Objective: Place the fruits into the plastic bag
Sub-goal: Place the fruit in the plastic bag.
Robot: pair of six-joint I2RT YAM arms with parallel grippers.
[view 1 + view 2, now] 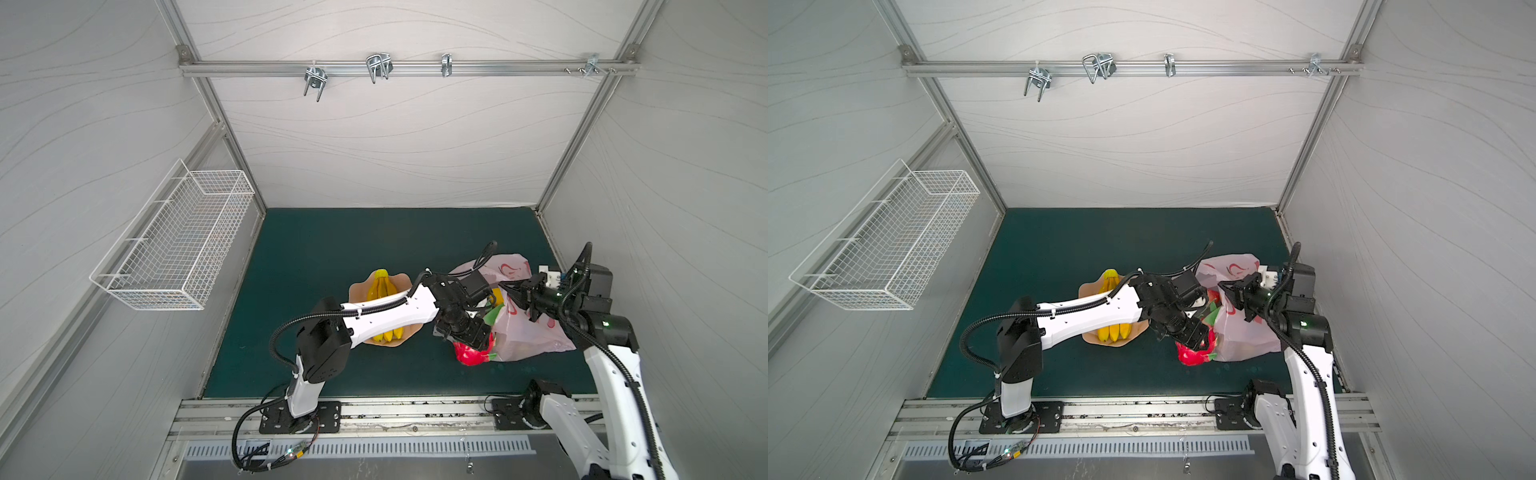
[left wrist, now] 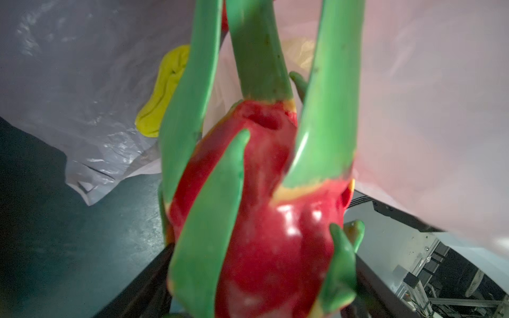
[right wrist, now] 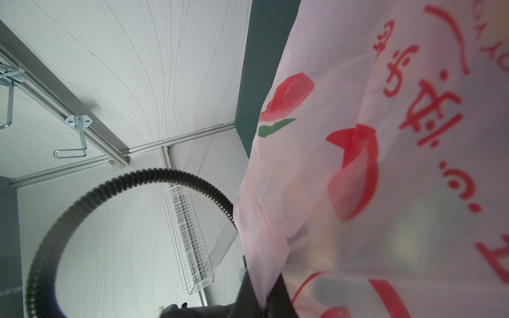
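Observation:
My left gripper (image 1: pixel 468 341) (image 2: pixel 256 298) is shut on a pink-red dragon fruit (image 1: pixel 471 356) (image 1: pixel 1195 354) (image 2: pixel 270 220), gripping it wide at the near-left mouth of the plastic bag (image 1: pixel 530 332) (image 1: pixel 1246 334) (image 2: pixel 429 110). The fruit's green scales point into the opening. My right gripper (image 1: pixel 510 291) (image 1: pixel 1226 289) (image 3: pixel 265 300) is shut on the bag's upper edge (image 3: pixel 385 143) and holds it raised. A yellow fruit (image 1: pixel 497 296) (image 2: pixel 165 90) shows inside the bag. The banana bunch (image 1: pixel 380 284) (image 1: pixel 1111 281) lies on the peach plate (image 1: pixel 355 293) (image 1: pixel 1089 291), partly under my left arm.
A white wire basket (image 1: pixel 174 241) (image 1: pixel 888 245) (image 3: pixel 190 242) hangs on the left wall. Metal hooks (image 1: pixel 378 66) hang from the back rail. The green mat (image 1: pixel 353 241) ends at the metal rail in front, where both arm bases stand.

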